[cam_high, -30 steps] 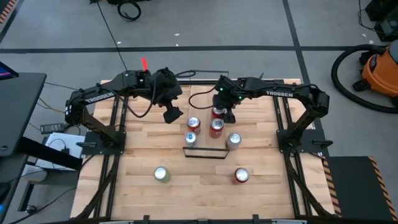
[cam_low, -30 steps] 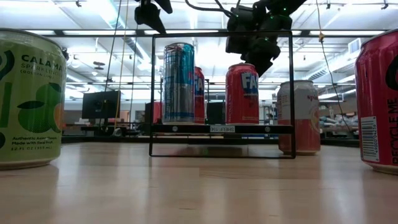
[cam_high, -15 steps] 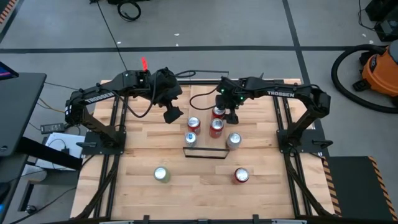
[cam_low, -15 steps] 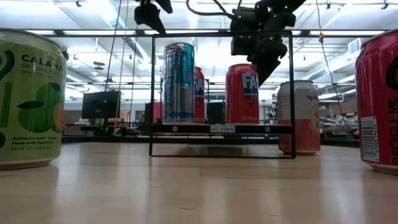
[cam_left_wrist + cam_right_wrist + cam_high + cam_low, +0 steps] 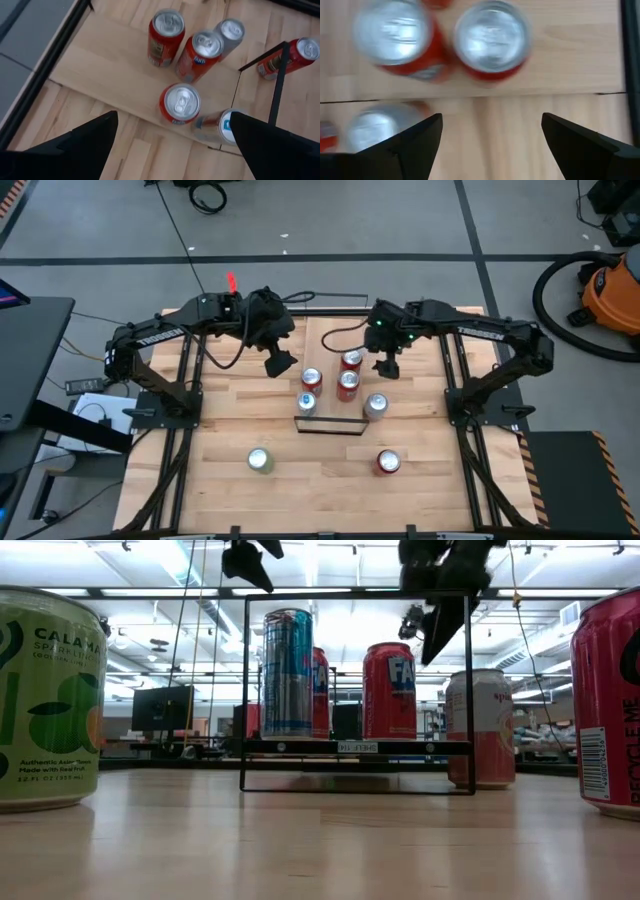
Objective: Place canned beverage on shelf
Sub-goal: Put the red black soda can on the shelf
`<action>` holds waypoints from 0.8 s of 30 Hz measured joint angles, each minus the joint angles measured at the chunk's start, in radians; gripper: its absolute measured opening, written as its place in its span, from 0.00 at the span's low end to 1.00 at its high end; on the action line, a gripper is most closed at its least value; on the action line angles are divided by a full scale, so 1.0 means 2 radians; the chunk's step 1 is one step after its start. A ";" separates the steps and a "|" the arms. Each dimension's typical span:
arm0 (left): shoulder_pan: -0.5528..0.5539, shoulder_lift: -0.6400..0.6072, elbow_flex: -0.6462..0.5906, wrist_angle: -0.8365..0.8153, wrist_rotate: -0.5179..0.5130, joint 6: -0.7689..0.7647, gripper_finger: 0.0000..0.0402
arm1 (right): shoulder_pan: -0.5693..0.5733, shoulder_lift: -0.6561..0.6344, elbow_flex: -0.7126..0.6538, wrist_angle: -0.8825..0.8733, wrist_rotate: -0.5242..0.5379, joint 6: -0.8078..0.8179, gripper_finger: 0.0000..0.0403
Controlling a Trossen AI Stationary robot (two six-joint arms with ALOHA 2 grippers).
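The shelf (image 5: 330, 415) is a narrow light-wood board with black wire rails, lying mid-table. A blue can (image 5: 307, 401) and three red cans (image 5: 347, 384) stand upright on it. A pale pink can (image 5: 376, 406) stands on the table just right of the shelf. A green can (image 5: 260, 460) and another red can (image 5: 387, 462) stand nearer the front edge. My right gripper (image 5: 387, 365) is open and empty, above the table just right of the shelf's red cans (image 5: 492, 37). My left gripper (image 5: 278, 365) is open and empty, raised left of the shelf.
In the low view the shelf's wire frame (image 5: 355, 747) rises above the can tops. The green can (image 5: 45, 700) and the front red can (image 5: 610, 700) stand close to that camera. Bare tabletop lies at the front centre and along the far left.
My right gripper has moved from over the far red can on the shelf toward the table's right edge and has risen a little. The cans have stayed where they were.
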 joint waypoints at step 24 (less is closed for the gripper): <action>0.000 0.000 0.000 0.112 0.014 0.088 0.99 | 0.193 -0.072 -0.044 -0.020 -0.019 0.226 0.86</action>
